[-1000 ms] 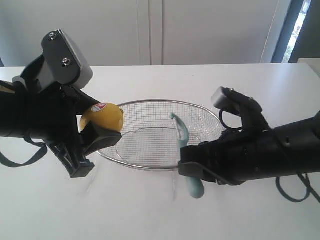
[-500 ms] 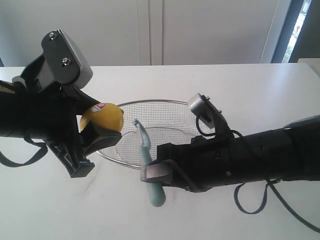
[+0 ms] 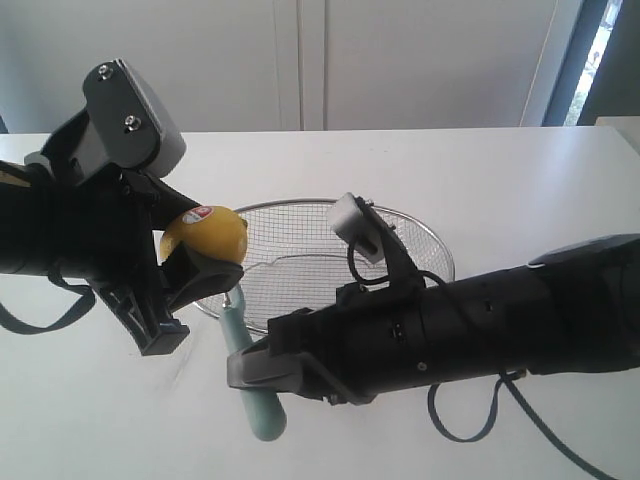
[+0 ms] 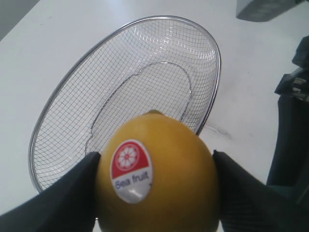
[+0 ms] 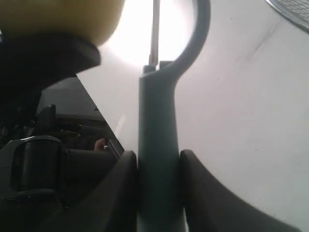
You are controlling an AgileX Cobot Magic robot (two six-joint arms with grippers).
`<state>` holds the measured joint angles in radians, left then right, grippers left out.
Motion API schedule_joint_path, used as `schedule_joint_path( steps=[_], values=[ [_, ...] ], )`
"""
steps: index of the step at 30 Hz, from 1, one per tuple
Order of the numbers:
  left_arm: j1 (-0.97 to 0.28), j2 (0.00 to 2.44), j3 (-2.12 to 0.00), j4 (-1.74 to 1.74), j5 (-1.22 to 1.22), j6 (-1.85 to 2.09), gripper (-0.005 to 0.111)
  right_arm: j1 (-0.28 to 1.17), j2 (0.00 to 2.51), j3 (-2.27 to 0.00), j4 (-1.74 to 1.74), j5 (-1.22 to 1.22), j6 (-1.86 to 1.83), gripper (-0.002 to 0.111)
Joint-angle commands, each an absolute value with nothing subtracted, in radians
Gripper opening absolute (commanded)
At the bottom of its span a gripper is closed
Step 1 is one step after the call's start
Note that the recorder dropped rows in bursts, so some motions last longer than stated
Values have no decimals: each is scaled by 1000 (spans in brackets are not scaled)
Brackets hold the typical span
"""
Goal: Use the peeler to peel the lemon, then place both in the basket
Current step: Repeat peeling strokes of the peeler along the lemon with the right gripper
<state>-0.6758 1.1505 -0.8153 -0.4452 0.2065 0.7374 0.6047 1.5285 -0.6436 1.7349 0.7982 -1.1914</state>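
Note:
My left gripper (image 3: 205, 250) is shut on the yellow lemon (image 3: 206, 234) and holds it in the air beside the left end of the basket (image 3: 420, 232). In the left wrist view the lemon (image 4: 157, 174) fills the gap between the black fingers (image 4: 58, 203), its red-and-white sticker facing the camera. My right gripper (image 3: 262, 372) is shut on the pale teal handle of the peeler (image 3: 245, 350). The peeler's head points up, right under the lemon. In the right wrist view the peeler (image 5: 158, 140) stands between the pads, its metal blade just right of the lemon (image 5: 58, 19).
The silver wire-mesh basket (image 4: 218, 72) lies on the white table (image 3: 500, 170) with nothing in it. The right arm reaches across in front of it. A white wall runs behind the table's far edge.
The right arm has swung left with the peeler, from in front of the basket's middle to just under the lemon. The left gripper and lemon have stayed still.

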Motion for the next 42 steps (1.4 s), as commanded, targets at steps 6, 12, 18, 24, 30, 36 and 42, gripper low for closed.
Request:
schedule_joint_path(
  steps=[6,12,18,24,30,36,42],
  values=[
    [-682,1145,-811,-464,209,734,0,609,1529,-672,1744,797,-1203,0],
    [-682,1145,-811,-464,209,734,0,609,1529,-672,1744,742,-1201,0],
    [-682,1145,-811,-464,209,734,0,607,1529,-672,1744,738,-1201,0],
    [-682,1145,-811,-464,209,734,0,597,1527,-672,1744,742,-1200,0],
    [-682,1145,-811,-464,209,734,0,570,1525,-672,1744,764,-1194,0],
    [-682,1145,-811,-464,209,734,0,558,1525,-672,1744,786,-1191,0],
    [-682,1145,-811,-464,209,734,0,558,1514,-672,1744,779,-1191,0]
  ],
)
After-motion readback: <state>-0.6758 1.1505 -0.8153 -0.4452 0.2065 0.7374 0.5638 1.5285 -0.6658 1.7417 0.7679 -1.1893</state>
